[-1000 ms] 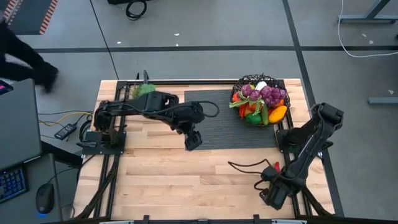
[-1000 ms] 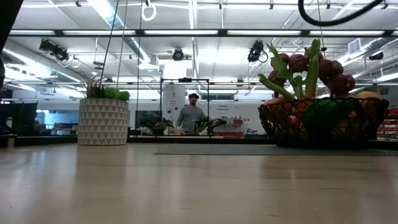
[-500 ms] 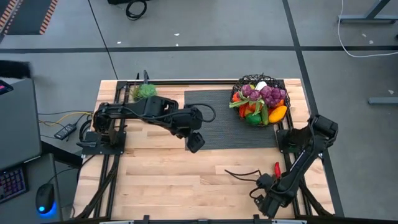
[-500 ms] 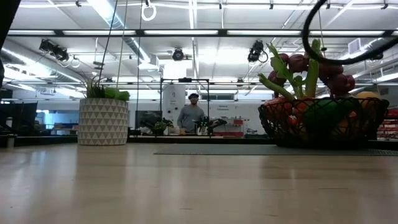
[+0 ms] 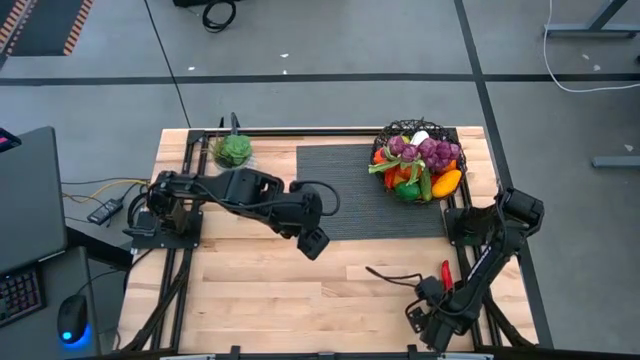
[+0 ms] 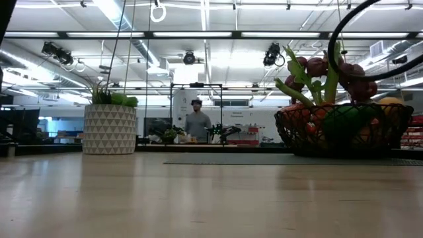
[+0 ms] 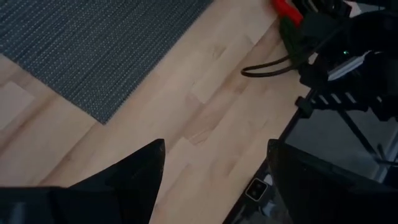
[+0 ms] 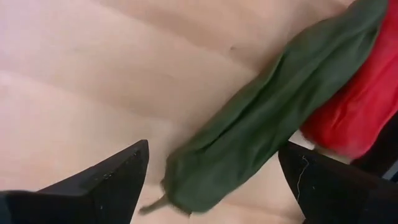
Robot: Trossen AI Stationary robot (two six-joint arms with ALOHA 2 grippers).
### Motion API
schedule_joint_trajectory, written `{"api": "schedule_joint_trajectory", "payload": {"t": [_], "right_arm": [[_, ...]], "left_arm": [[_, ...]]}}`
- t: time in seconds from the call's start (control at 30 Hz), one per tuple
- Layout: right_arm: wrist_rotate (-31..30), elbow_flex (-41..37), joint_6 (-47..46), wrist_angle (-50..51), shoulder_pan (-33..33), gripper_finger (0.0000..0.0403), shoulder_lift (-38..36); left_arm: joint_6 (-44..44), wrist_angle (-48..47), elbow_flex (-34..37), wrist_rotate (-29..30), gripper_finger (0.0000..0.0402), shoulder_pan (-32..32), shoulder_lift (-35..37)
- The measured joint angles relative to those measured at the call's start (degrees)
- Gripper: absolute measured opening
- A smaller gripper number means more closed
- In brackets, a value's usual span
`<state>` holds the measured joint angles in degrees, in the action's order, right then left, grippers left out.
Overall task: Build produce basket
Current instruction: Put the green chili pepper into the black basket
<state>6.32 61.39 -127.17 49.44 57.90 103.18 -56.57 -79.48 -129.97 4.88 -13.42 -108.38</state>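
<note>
Basket [image 5: 418, 162] at desk [image 5: 270, 290] far-right corner, heaped with produce [image 5: 425, 152]. Green chilli [image 8: 273, 118] and red chilli [image 8: 357, 112] lie on desk near edge, under right gripper [image 8: 211, 180], jaws spread. Likely light, smooth, slippery: pinch green one mid-body, across width. Left gripper [image 7: 214, 180] hovers mid-desk, jaws spread, empty.

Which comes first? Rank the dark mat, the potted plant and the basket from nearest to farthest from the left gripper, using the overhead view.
From the left gripper, over bare wood near the table's middle:
1. The dark mat, its front edge right beside the gripper.
2. The potted plant, at the back left corner.
3. The basket, full of produce, at the back right.
</note>
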Motion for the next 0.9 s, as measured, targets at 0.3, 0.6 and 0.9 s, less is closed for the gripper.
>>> {"api": "schedule_joint_trajectory", "payload": {"t": [0.3,0.6,0.9], "right_arm": [[-2.75,-2.04,0.08,0.08,-0.12,0.0346,0.00],[-5.23,-5.45,-0.59,-4.07,0.04,0.0345,-0.43],[-6.51,-5.51,0.77,-3.25,0.14,0.0342,-0.26]], "left_arm": [[-2.21,-0.02,0.00,0.47,0.0290,-2.72,0.00],[-4.88,0.22,0.00,0.50,0.0290,-4.12,0.00],[4.80,15.34,0.03,3.03,0.0290,-5.85,-2.27]]}}
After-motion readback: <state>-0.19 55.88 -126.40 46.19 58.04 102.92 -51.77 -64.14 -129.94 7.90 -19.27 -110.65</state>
